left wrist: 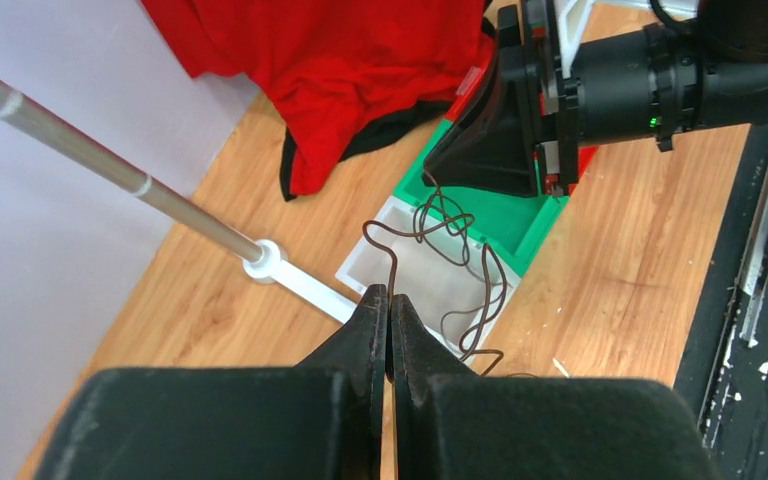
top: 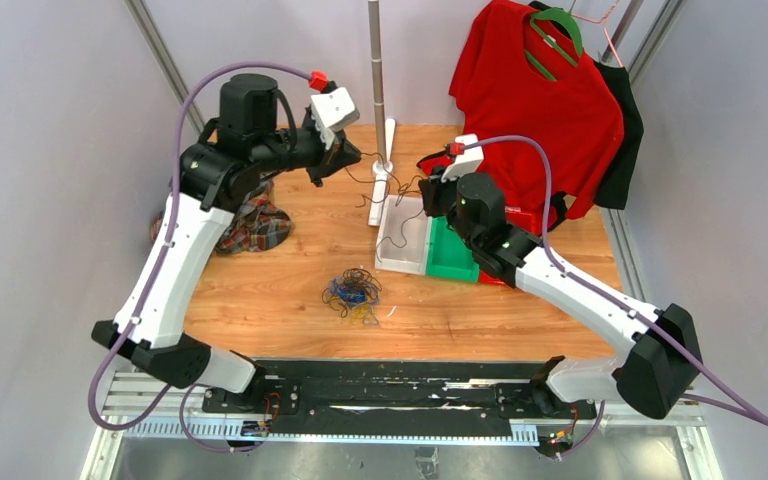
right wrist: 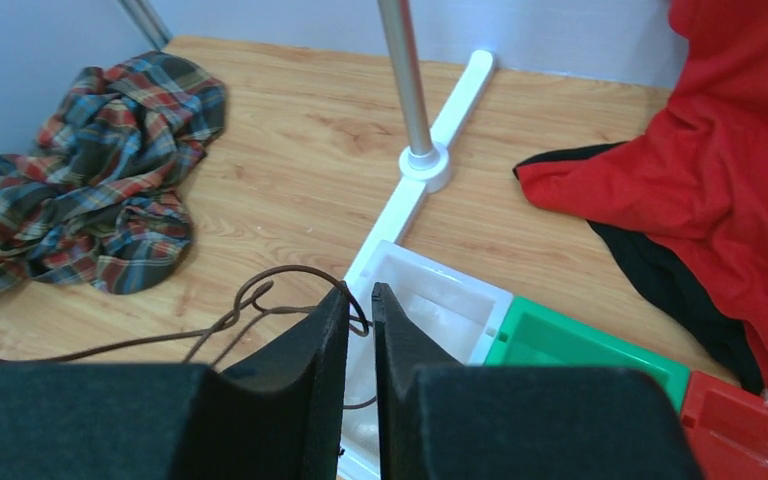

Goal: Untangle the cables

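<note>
1. The dark cable (left wrist: 396, 262) should handle as light, limp and springy. It hangs looped between both grippers above the white bin (top: 405, 240), toward the worktop's (top: 280, 290) far edge.
2. Your left gripper (left wrist: 388, 300) has its jaws pinching it. The right gripper (right wrist: 360, 305) has its jaws nearly together, seemingly pinching it too.
3. Grasp strands at free ends, not knots.
4. Count: one cable lifted, and one mixed wad (top: 353, 292) mid-worktop.

The upright pole (top: 377, 70) stands at the back middle of the desk (top: 290, 280), between the left hand (top: 348, 160) and the right hand (top: 426, 192), and a thin dark cable (right wrist: 295, 269) pinched in both spans that gap above the white bin (top: 405, 240). To the right the green bin (top: 450, 255), red bin (right wrist: 740, 420) and hanging red shirt (top: 535, 100) block the way; to the left lies a plaid cloth (top: 255, 225). The bare wood in front is open all round the wad of cables (top: 352, 293).
</note>
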